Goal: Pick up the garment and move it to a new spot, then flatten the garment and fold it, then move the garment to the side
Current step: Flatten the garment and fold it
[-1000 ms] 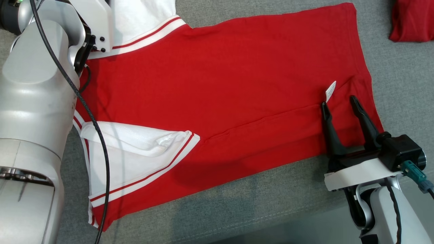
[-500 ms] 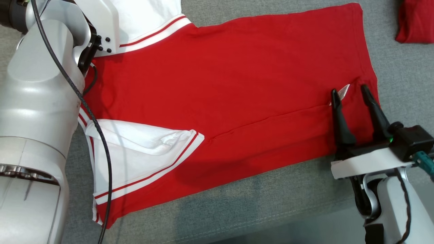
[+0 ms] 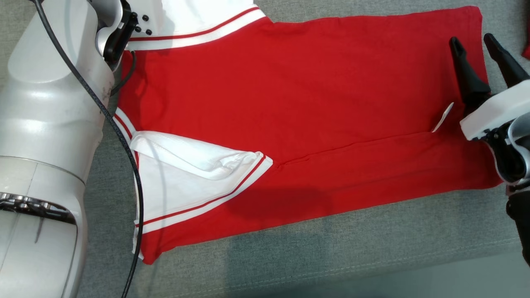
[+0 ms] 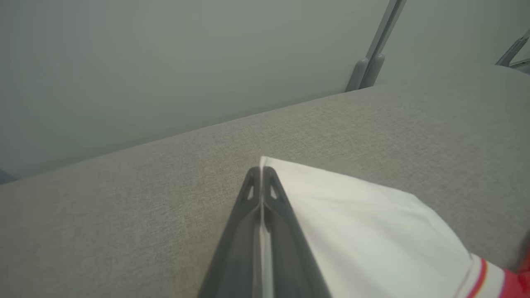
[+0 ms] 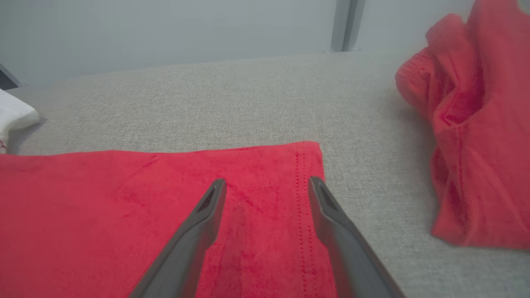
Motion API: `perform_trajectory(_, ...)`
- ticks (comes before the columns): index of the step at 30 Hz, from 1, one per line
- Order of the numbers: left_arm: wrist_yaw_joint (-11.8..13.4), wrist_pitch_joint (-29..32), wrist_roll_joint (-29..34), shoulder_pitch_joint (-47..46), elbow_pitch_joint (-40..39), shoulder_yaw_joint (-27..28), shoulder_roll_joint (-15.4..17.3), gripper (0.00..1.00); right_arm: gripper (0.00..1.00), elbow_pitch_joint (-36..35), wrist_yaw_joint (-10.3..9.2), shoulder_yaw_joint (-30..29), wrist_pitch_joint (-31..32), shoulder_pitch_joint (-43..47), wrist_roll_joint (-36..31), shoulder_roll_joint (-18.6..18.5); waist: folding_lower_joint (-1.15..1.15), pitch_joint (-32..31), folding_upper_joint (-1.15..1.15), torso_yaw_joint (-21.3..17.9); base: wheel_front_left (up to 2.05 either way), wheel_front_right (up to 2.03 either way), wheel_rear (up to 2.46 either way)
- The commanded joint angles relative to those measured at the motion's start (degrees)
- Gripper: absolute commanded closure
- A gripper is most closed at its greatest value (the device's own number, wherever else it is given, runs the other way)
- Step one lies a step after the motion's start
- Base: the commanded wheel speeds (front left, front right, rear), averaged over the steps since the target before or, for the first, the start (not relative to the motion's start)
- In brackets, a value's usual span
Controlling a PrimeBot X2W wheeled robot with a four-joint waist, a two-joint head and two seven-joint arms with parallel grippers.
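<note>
— Head view first: where's the shirt?
— The red T-shirt [image 3: 298, 107] lies flat on the grey cushion [image 3: 290, 256], with the near white sleeve [image 3: 186, 182] folded in over the body. The right gripper [image 3: 471, 38] is poised at the far hem corner, past the care label [image 3: 442, 118].
— Left wrist view?
— The left gripper [image 4: 261, 171] is pinched tight on the far white sleeve [image 4: 364, 231], at its corner. I'd guess it means to fold that one inward too.
— Right wrist view?
— Its 2 fingers gape wide and hold nothing, straddling the hem corner, probably to grab it. Another red garment [image 5: 468, 145] sits well apart.
</note>
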Motion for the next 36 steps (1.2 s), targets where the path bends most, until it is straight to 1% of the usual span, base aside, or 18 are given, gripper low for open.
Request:
perform_trajectory(1,-0.4,0.0,-0.7,-1.6,-2.2,0.1,2.4,1.0,0.0,-0.4,0.01,0.2,1.3,-0.6,-0.2,-1.2,0.0,0.1,0.0,0.4,0.0,0.0,0.0)
perform_trajectory(3,-0.4,0.4,-1.7,-1.3,-3.6,-1.0,2.8,1.0,0.0,1.4,0.01,0.2,4.1,-2.8,-0.8,-2.0,0.0,0.1,0.0,0.9,0.0,0.0,0.0)
perform_trajectory(7,-0.4,0.9,-3.5,-1.0,-6.2,-2.9,3.6,1.0,0.0,4.8,0.01,0.0,7.6,-6.4,-2.0,-2.9,0.0,0.1,0.0,1.6,0.0,0.0,0.0)
perform_trajectory(9,-0.4,1.0,-4.2,-0.9,-7.2,-3.7,3.9,1.0,0.0,6.6,0.01,-0.4,9.5,-7.7,-1.4,-2.9,0.0,0.2,0.0,2.0,0.0,0.0,0.0)
perform_trajectory(12,-0.4,1.3,-5.3,-0.8,-9.0,-4.9,4.5,1.0,0.0,9.4,0.01,-0.4,12.0,-10.0,-1.6,-3.9,0.0,0.4,0.0,2.6,0.0,0.0,0.0)
perform_trajectory(20,-0.4,1.6,-6.2,-0.6,-11.1,-6.6,5.7,1.0,0.0,13.6,0.01,-0.7,13.8,-13.5,-1.8,-4.9,0.0,0.9,0.0,3.5,0.0,0.0,0.0)
perform_trajectory(21,-0.4,1.7,-6.3,-0.6,-11.4,-6.8,5.8,1.0,0.02,14.2,0.01,-0.5,14.1,-13.9,-2.0,-5.0,0.0,1.0,0.0,3.6,0.0,0.0,0.0)
perform_trajectory(22,-0.4,1.7,-6.4,-0.6,-11.5,-6.9,5.9,1.0,0.13,14.6,0.01,-0.4,14.3,-14.3,-2.1,-5.1,0.0,1.1,0.0,3.7,0.0,0.0,0.0)
perform_trajectory(24,-0.4,1.8,-6.6,-0.6,-11.8,-7.1,6.1,1.0,0.25,15.3,0.01,-0.4,14.6,-15.0,-2.3,-5.0,0.0,1.1,0.0,3.8,0.0,0.0,0.0)
perform_trajectory(25,-0.4,1.8,-6.6,-0.5,-11.9,-7.1,6.2,1.0,0.33,15.5,0.01,-0.2,14.9,-15.3,-2.3,-4.9,0.0,1.1,0.0,3.8,0.0,0.0,0.0)
perform_trajectory(26,-0.4,1.8,-6.7,-0.5,-12.0,-7.2,6.3,1.0,0.57,15.7,0.01,0.1,15.2,-15.5,-2.3,-4.7,0.0,1.1,0.0,3.8,0.0,0.0,0.0)
perform_trajectory(27,-0.4,1.8,-6.8,-0.4,-12.0,-7.3,6.4,1.0,0.73,15.8,0.01,0.3,15.4,-15.6,-2.3,-4.7,0.0,1.0,0.0,3.7,0.0,0.0,0.0)
perform_trajectory(28,-0.4,1.8,-6.8,-0.4,-12.1,-7.3,6.4,1.0,1.0,15.9,0.01,0.6,15.7,-15.7,-2.5,-4.7,0.0,1.0,0.0,3.7,0.0,0.0,0.0)
perform_trajectory(32,-0.4,1.4,-7.0,-0.3,-12.3,-7.4,7.0,1.0,1.0,15.9,0.01,1.5,16.6,-16.2,-2.9,-4.9,0.0,0.6,0.0,3.7,0.0,0.0,0.0)
perform_trajectory(36,-0.1,-0.5,-6.5,-0.6,-12.9,-7.4,8.0,1.0,1.0,14.7,0.01,1.8,14.8,-17.1,-4.5,-5.4,0.0,0.3,0.0,3.7,0.0,0.0,0.0)
